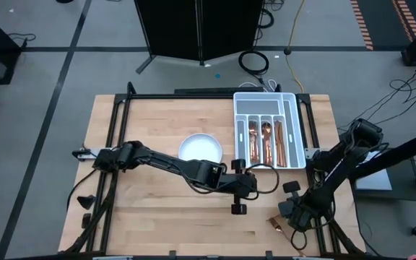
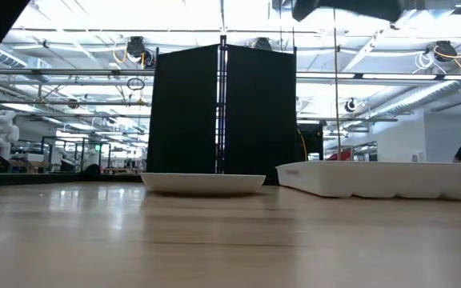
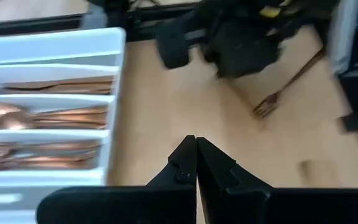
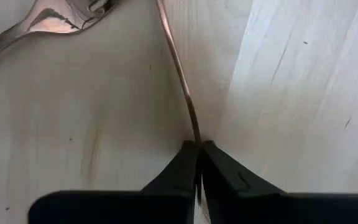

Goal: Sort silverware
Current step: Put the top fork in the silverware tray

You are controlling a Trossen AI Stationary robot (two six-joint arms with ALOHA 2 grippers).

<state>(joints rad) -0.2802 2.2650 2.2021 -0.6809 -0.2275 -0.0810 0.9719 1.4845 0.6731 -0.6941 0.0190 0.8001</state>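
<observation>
The right gripper (image 4: pixel 199 147) is down at the near right part of the light wooden table (image 1: pixel 157 224), and its 2 dark fingers are closing on a slim copper-coloured metal piece, likely a knife seen edge-on. In the right wrist view the piece goes away from the fingertips in a light curve, and the shiny head of a separate fork lies flat on the wood. In the high view the head and part of the handle of this fork (image 1: pixel 276 223) show beside the gripper.

The left gripper (image 3: pixel 196 149) waits closed and empty over the middle of the table, just beside the round white plate (image 1: pixel 200 149). Its camera looks toward the fork (image 3: pixel 286 86) and the other arm.

The white plastic divided tray (image 1: pixel 299 130) stands at the far right of the table. In its long compartments already lie copper forks, spoons and knives (image 1: pixel 266 139). So I judge the sorting is almost finished, and the thin piece at the fingers and this fork are the only pieces I see outside the tray.

The risk is in the grip: the fingers are closing on a thin smooth piece. When the arm lifts, the piece can swing down, turn between the fingers, or slip out. A tilted piece can also catch a divider or fall in the wrong compartment.
</observation>
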